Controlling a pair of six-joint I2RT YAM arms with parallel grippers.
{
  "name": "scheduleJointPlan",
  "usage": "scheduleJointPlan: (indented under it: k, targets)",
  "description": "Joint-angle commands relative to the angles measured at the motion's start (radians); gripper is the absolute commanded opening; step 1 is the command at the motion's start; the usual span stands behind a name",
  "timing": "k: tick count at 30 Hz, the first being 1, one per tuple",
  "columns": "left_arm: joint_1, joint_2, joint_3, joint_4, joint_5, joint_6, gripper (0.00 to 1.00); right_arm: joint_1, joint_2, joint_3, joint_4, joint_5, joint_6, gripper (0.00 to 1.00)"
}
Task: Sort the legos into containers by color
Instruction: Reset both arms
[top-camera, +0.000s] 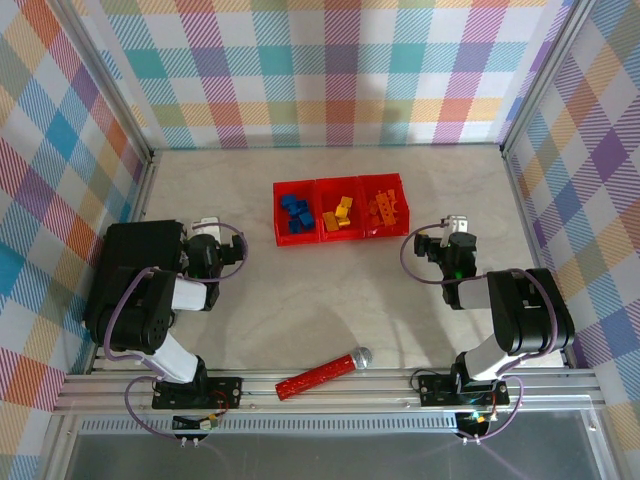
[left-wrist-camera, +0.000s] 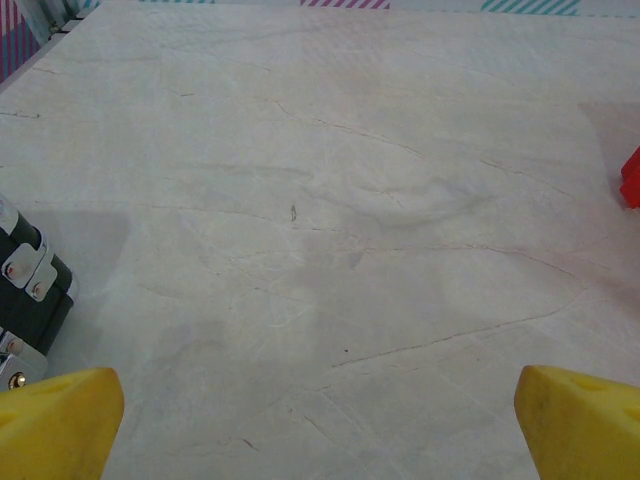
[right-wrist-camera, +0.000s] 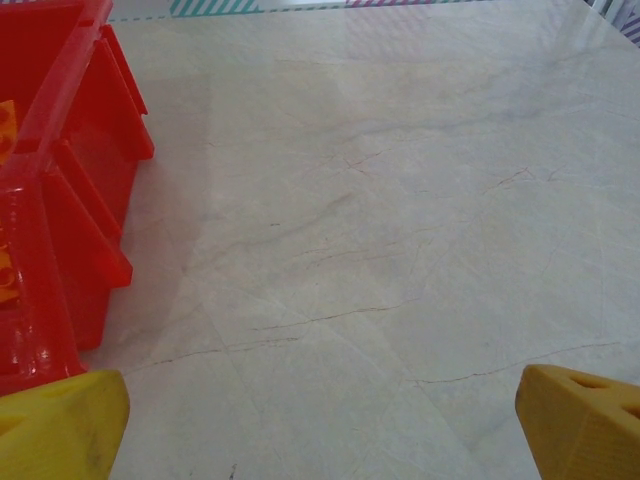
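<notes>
Three red containers (top-camera: 318, 184) stand joined in a row at the table's middle back. Blue legos (top-camera: 295, 211) lie in the left bin, yellow legos (top-camera: 340, 213) in the middle one, orange legos (top-camera: 385, 208) in the right one. My left gripper (top-camera: 208, 226) rests well to the left of the row, and its yellow fingertips (left-wrist-camera: 58, 420) stand wide apart, open over bare table. On the right of the row my right gripper (top-camera: 457, 226) is open too, nothing between its fingertips (right-wrist-camera: 585, 418). A red bin wall (right-wrist-camera: 70, 190) fills the left of the right wrist view.
A long red studded stick with a silver ball end (top-camera: 322, 374) lies near the front edge between the arm bases. A black box (top-camera: 135, 262) sits at the left beside the left arm. Plaid walls enclose the pale marble table (top-camera: 330, 300).
</notes>
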Motion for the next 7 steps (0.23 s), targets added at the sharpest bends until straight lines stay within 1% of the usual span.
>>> scheduleJointPlan:
  k: [1,7]
  targets:
    - [0.007,-0.012,0.010,0.004,0.014,-0.015,1.00,-0.031,-0.013,0.035,-0.001,-0.063,0.003,0.99]
    - [0.006,-0.012,0.010,0.003,0.014,-0.015,1.00,-0.032,-0.019,0.026,0.010,-0.081,-0.006,0.99]
